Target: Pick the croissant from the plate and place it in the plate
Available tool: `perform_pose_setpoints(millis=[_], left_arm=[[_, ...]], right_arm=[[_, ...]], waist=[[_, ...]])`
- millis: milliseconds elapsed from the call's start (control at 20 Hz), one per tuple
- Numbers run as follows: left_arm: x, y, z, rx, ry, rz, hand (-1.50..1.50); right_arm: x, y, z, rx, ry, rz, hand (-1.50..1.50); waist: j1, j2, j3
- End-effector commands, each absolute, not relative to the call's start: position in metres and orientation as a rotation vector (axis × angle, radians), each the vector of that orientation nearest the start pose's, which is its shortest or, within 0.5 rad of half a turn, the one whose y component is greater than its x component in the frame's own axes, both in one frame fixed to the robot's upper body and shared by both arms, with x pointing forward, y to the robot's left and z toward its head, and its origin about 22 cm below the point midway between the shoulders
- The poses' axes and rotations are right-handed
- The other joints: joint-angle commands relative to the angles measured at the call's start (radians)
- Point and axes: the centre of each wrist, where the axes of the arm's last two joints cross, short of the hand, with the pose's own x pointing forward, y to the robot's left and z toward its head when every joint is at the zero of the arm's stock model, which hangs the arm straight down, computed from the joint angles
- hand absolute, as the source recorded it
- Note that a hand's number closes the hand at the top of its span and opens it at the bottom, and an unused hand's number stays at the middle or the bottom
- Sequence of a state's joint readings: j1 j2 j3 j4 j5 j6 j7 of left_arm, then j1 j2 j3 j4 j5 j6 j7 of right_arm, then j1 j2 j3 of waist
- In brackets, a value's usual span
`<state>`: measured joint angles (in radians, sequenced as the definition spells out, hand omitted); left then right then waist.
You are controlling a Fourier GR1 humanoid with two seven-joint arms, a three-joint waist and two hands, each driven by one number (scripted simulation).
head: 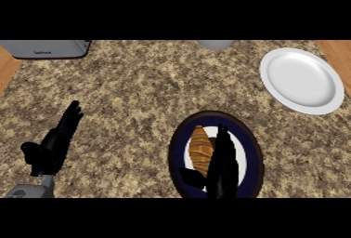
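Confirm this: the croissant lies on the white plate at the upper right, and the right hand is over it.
Not quite. In the head view the croissant lies on the dark blue plate at lower centre; the white plate holds nothing. The right hand is over it.

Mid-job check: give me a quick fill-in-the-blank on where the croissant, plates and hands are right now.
1. The croissant lies on the plate with the ____ rim.
2. The white plate holds ____.
3. The hand over the croissant's plate is the ____ hand.
4. The left hand rests with fingers ____, touching nothing.

Missing words: dark blue; nothing; right; straight
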<state>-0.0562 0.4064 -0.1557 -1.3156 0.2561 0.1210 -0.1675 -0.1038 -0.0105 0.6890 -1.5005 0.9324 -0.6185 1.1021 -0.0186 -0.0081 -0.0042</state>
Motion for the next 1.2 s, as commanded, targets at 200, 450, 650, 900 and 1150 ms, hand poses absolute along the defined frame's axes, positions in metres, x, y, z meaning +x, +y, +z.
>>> perform_pose_setpoints(millis=[200,450,650,900,1150], left_arm=[[0.249,0.298,-0.026,0.163,-1.526,-0.146,0.0],[0.246,0.296,-0.019,0.145,-1.524,-0.153,0.0],[0.252,0.304,-0.015,0.154,-1.519,-0.152,0.0],[0.253,0.289,-0.024,0.148,-1.526,-0.144,0.0],[0.251,0.31,-0.019,0.142,-1.51,-0.142,0.0]], right_arm=[[0.22,-0.056,0.044,-0.83,-0.843,0.38,-1.5],[0.221,-0.075,0.036,-0.791,-0.816,0.388,-1.5],[0.209,-0.064,0.031,-0.81,-0.801,0.406,-1.5],[0.221,-0.066,0.005,-0.837,-0.742,0.414,-1.5],[0.221,-0.075,-0.006,-0.807,-0.754,0.417,-1.5]], waist=[[0.023,0.008,0.003],[0.022,0.007,0.004],[0.02,0.007,0.004],[0.023,0.009,0.004],[0.02,0.008,0.004]])
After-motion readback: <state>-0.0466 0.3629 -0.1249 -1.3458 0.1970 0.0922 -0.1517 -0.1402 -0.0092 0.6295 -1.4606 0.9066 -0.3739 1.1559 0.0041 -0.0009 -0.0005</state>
